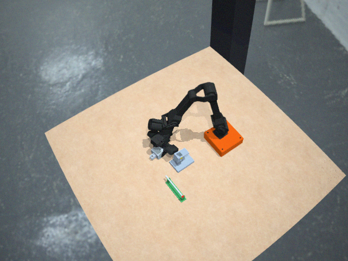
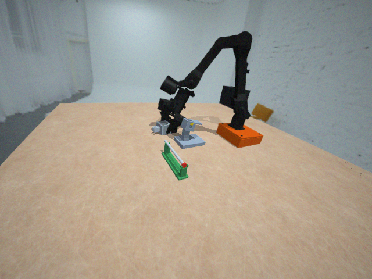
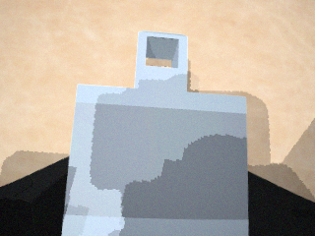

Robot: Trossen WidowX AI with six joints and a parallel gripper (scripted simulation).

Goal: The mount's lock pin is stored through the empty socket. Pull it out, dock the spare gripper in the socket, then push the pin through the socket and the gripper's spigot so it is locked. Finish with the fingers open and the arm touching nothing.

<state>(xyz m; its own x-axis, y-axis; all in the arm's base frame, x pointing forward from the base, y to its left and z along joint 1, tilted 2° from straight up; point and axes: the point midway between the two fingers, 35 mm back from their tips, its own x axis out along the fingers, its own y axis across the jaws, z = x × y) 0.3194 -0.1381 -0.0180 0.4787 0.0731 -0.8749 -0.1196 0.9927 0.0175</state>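
The black jaws pinch the spare gripper, a pale grey block with a square-holed spigot (image 1: 157, 153) (image 2: 163, 128) (image 3: 148, 143), toward ten o'clock from the blue-grey socket mount (image 1: 185, 163) (image 2: 195, 141) in the top view. Toward six o'clock, a red-headed white pin (image 1: 175, 187) (image 2: 175, 152) lies on a green cradle (image 1: 171, 187) (image 2: 171, 163).

Soft, even light fills the room; pale glare blotches the floor beyond the tabletop's left edge (image 1: 51, 145) (image 2: 27, 136). Shadows are jagged, the background blurred.
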